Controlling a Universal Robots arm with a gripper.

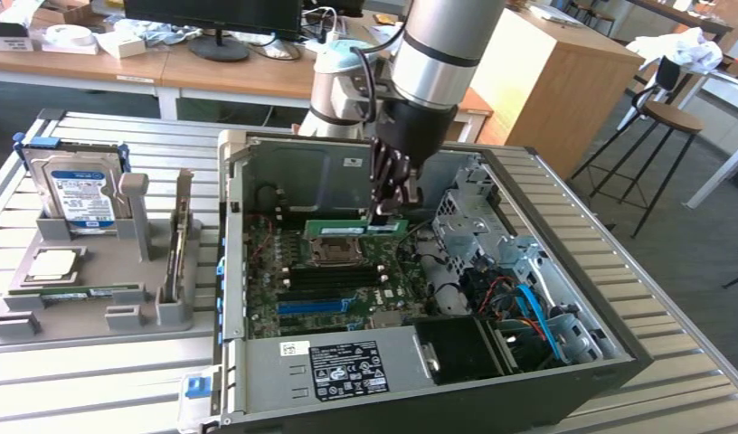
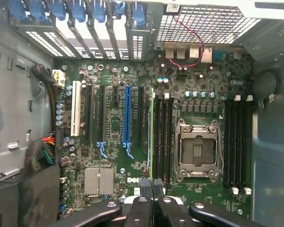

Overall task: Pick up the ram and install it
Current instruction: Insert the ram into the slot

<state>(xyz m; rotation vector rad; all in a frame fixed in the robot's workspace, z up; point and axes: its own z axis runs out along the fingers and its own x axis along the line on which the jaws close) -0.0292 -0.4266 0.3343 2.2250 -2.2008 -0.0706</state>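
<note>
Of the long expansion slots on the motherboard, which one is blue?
The blue slot, the only coloured one. It sits among black slots, with a white slot further off. The ram held in the tool hangs edge-on beside them.

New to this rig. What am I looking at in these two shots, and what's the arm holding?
One shot is from a camera off the arm, the other from a camera on its wrist looking down into the case. The robot arm reaches into an open PC case on a slatted metal table. Its gripper is shut on the ram, a green stick held above the motherboard, near the CPU socket. On the exterior view's left, a grey holder carries a hard drive.
</note>
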